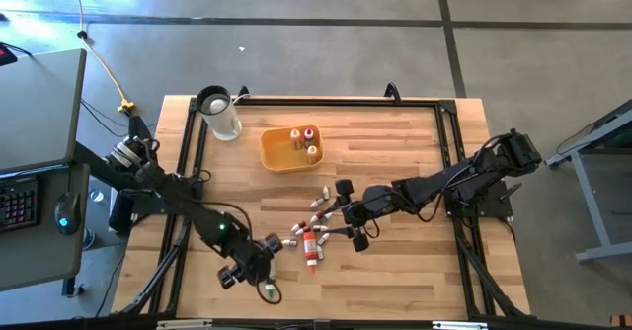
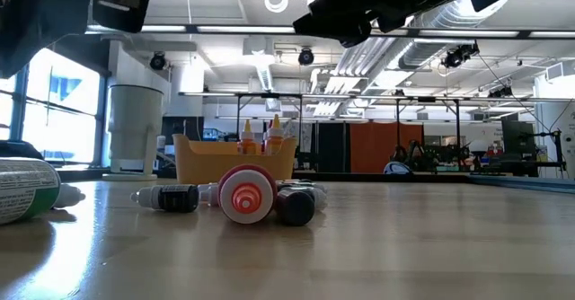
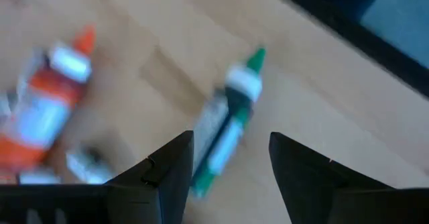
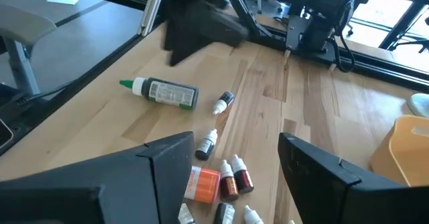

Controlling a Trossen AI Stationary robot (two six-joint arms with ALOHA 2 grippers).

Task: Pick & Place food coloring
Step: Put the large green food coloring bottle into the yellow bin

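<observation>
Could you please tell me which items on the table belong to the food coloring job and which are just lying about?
Belonging to the job:
- green bottle
- large orange bottle
- small bottles in the pile
- bottles standing in the yellow tray

Lying about:
- white jug

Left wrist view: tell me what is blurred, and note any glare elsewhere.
Left wrist view: the green bottle and orange bottle are smeared, while the left gripper looks sharp. Low view: window light glares off the table and the near bottle is soft.
</observation>
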